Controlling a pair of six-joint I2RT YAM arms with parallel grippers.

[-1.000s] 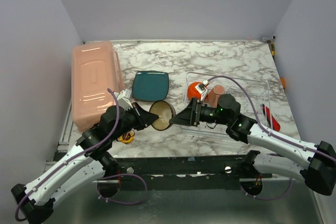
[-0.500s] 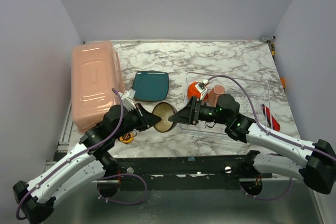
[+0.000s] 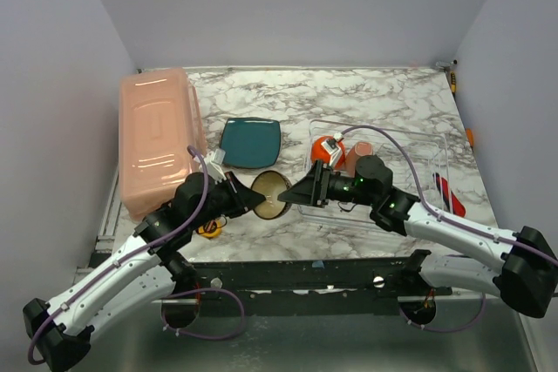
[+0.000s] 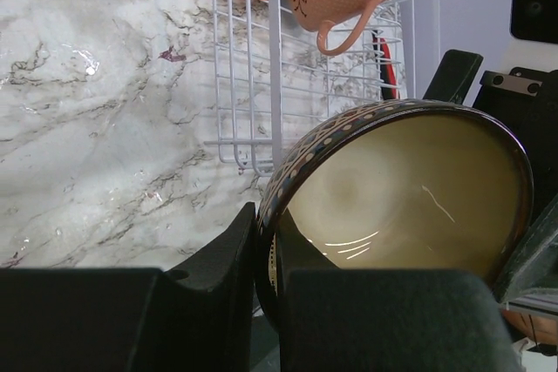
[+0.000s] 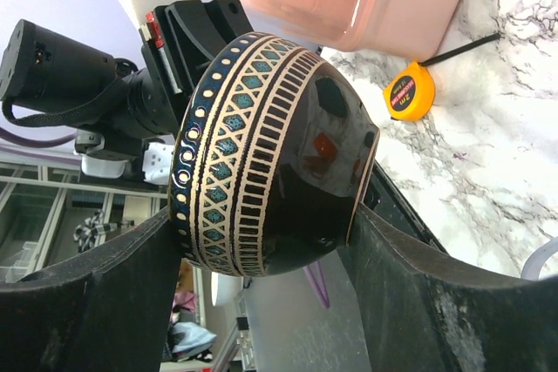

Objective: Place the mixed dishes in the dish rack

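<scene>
In the top view, the left gripper [image 3: 255, 201] holds the dark brown bowl [image 3: 272, 195] by its rim. The bowl is tilted on its side above the tabletop [image 3: 349, 93], between the two arms. The right gripper [image 3: 295, 193] meets it from the side of the dish rack [image 3: 418, 141]. The orange bowl [image 3: 323, 152] and the pinkish mug [image 3: 357, 157] are already inside the rack. The teal plate [image 3: 250, 143] lies on the tabletop, between the salmon tub [image 3: 157, 132] and the rack.

In the left wrist view, the left fingers [image 4: 218, 276] are closed on the rim, one outside and one in the cream hollow. The rack's wire grid is behind the bowl.

In the right wrist view, the right fingers [image 5: 87, 302] stand wide apart, one on each side of the bowl's patterned wall. They most likely press on it. A yellow tape measure [image 5: 407, 93] lies on the tabletop beyond.

I judge the task about half done: two dishes are loaded, the brown bowl seems to be in a hand-over, and the plate is not yet taken.
</scene>
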